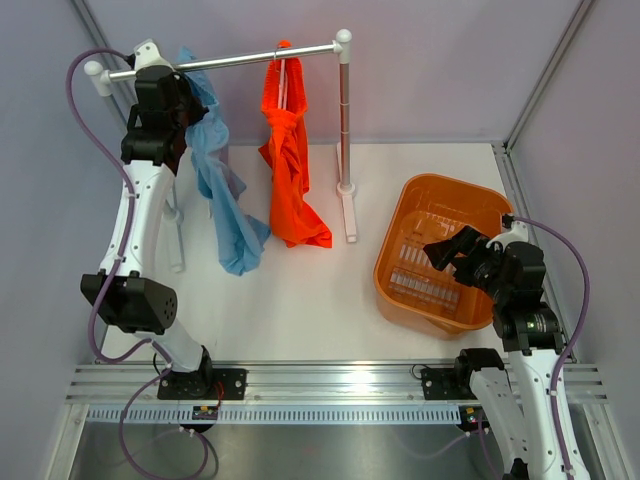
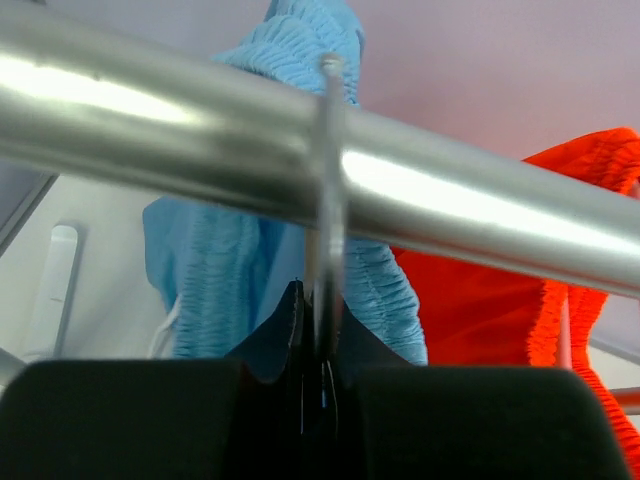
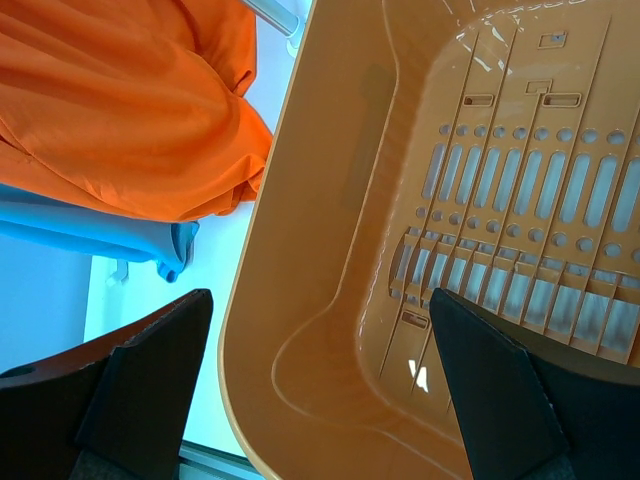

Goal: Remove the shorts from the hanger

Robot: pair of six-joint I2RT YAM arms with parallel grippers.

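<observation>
Two limp cloth shorts hang on the far-edge steel rail (image 1: 240, 56), a light blue pair (image 1: 228, 215) and a bright orange pair (image 1: 290, 190), with the left gripper (image 2: 320, 390) clamped on the blue pair's wire hook (image 2: 330, 150) (to unhook it, presumably) and the right gripper (image 3: 318, 300) spread wide and empty above the right-edge orange plastic basket (image 1: 392, 250).

An orange slotted basket (image 1: 418, 205) is being shown at the white table's (image 1: 300, 300) right; a metal rail (image 1: 230, 59) is being spanned across upper left.

Light blue shorts (image 1: 228, 205) and bright orange shorts (image 1: 290, 180) (thin white cords were seen on these) were pictured with a silver rail (image 1: 240, 58), an orange slotted basket (image 1: 420, 196) and a white table (image 1: 300, 300).
</observation>
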